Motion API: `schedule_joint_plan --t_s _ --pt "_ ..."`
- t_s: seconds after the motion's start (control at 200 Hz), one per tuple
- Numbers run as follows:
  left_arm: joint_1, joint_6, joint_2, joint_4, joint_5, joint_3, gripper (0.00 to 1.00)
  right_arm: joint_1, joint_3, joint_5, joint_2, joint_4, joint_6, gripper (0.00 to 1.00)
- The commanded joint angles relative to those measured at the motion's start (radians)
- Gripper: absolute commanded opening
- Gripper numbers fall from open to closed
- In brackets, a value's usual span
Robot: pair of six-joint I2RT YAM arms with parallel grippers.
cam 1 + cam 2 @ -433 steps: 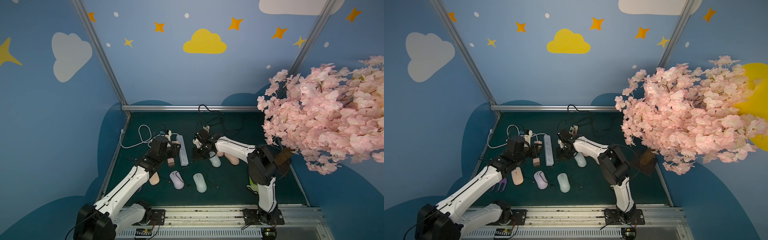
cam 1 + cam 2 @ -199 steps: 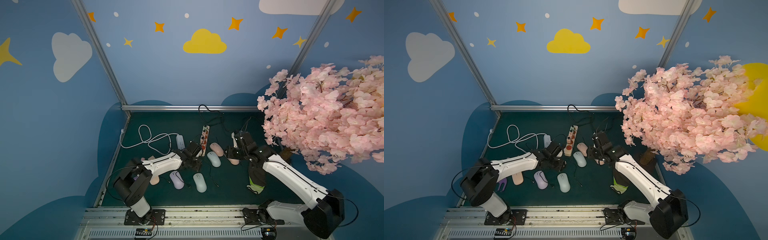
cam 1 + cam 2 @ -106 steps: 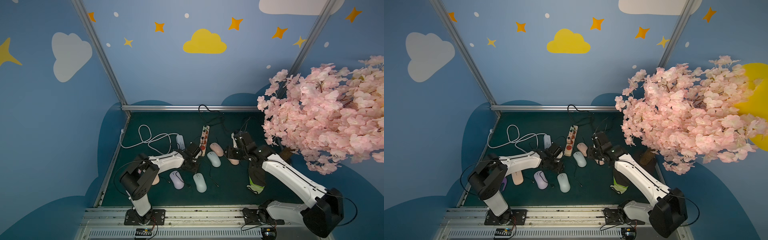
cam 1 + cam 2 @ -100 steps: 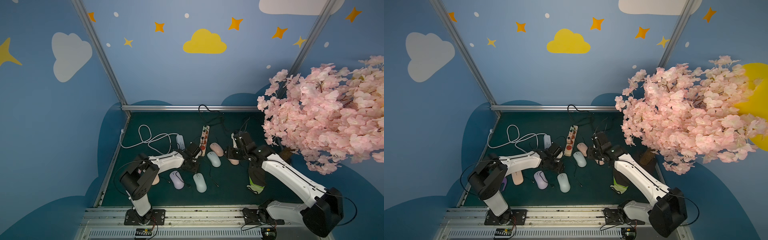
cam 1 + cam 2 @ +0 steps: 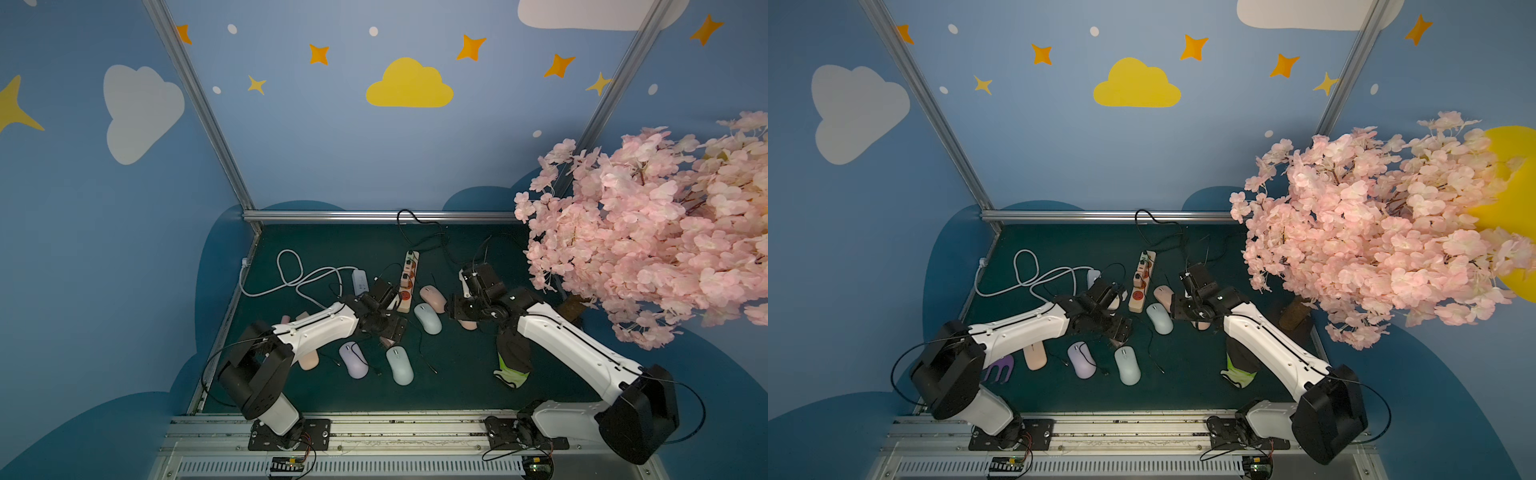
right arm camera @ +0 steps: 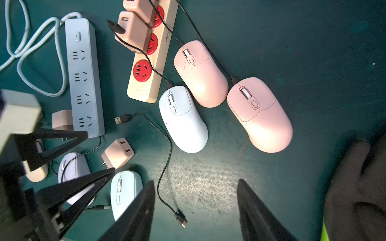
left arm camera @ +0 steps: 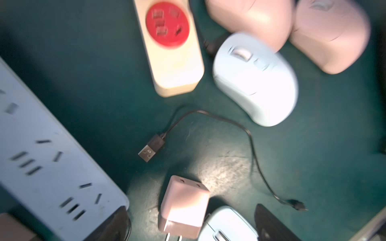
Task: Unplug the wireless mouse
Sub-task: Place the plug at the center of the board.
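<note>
Blossom tree fills the right of both top views, hiding the far right corner of the mat. We see the right gripper spread wide and empty, and the left gripper likewise parted on nothing. Centre of the right wrist frame, a pale blue mouse has a cord in its nose. Lower left, a second mouse sits partly hidden behind a finger, with a loose black cable beside it, both plugs free.
</note>
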Motion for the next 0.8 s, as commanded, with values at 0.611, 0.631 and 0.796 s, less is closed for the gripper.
schedule_joint_plan --t_s 0.611,0.631,0.796 --pt "0.196 -0.211 -0.235 0.217 0.263 -0.15 0.99 0.016 0.391 -0.197 0.55 -0.243 -0.303 0.6" --pt "0.206 -0.219 -0.243 0.227 0.273 -0.159 0.98 0.017 0.396 -0.197 0.558 -0.247 -0.305 0.6" --pt "0.257 -0.251 -0.289 0.277 0.309 -0.214 0.96 0.029 0.403 -0.196 0.594 -0.256 -0.318 0.6"
